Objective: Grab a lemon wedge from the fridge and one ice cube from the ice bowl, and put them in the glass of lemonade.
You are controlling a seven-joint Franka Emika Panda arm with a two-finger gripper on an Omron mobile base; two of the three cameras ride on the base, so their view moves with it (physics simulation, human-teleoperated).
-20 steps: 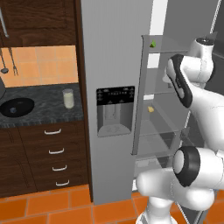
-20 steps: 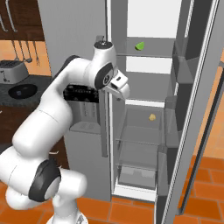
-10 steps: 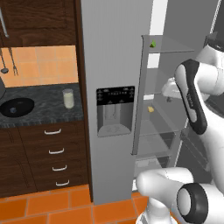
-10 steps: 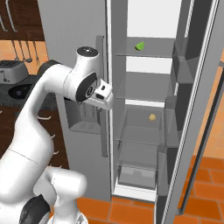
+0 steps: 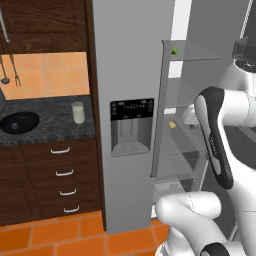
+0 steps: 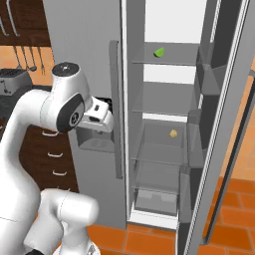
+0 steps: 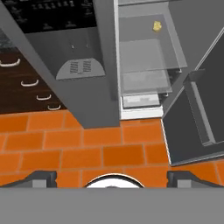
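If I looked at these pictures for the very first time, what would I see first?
Probably the tall grey fridge with its right door swung wide open, showing glass shelves. A small green piece sits on the top shelf and a little yellow lump on a lower one. The big white robot arm bends in front of the closed door, and a glass of lemonade waits on the dark counter to the left.
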